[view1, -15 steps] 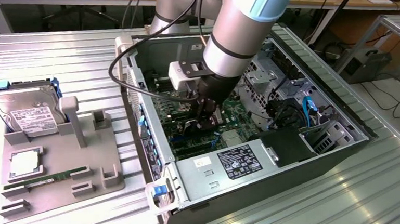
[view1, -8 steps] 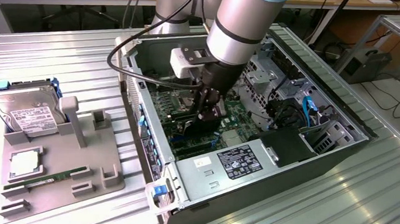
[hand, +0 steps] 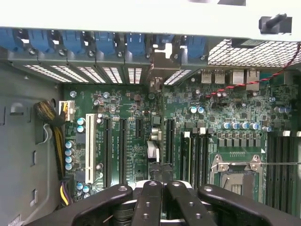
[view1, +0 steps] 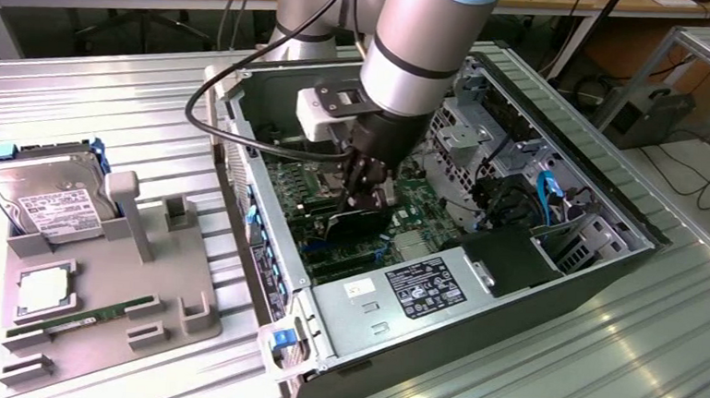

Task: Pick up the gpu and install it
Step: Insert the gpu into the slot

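Note:
The gpu (view1: 356, 225) is a flat black card standing on edge on the green motherboard (view1: 422, 226) inside the open computer case (view1: 360, 333). My gripper (view1: 365, 200) hangs straight down right over the card's upper edge. In the wrist view the gripper (hand: 164, 190) is shut, its black fingers (hand: 149, 205) pressed together. The gpu (hand: 157, 167) shows there edge-on, running up to its metal bracket (hand: 158, 63) at the case's rear slots. I cannot tell whether the fingertips touch the card.
A grey holder (view1: 140, 288) on the exterior view's left carries a silver hard drive (view1: 49, 201), a processor chip (view1: 43, 291) and a green memory stick (view1: 82, 316). A black cable (view1: 206, 116) loops beside the arm. Drive cages and blue cables (view1: 540, 196) crowd the case's far side.

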Controlling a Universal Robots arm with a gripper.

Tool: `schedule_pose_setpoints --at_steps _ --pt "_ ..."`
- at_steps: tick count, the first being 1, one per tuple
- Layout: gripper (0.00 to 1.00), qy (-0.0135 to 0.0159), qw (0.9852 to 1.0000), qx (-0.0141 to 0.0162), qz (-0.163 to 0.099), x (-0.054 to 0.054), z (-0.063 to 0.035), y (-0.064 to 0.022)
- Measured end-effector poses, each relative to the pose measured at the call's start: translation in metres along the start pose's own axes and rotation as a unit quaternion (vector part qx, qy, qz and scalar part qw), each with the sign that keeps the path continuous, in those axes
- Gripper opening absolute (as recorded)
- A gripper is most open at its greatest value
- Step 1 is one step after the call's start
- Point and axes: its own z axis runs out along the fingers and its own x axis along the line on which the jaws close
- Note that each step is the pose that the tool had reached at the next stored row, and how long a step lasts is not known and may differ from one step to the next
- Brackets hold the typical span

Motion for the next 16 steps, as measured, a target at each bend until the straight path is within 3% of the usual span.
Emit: schedule_pose_setpoints --at_steps 5,16 --pt "0.11 0.0011 1.0000 0.0029 0.000 -0.0019 0.0070 0.0044" --pt "0.11 0.0032 1.0000 0.0029 0.000 -0.0033 0.0117 0.0048"
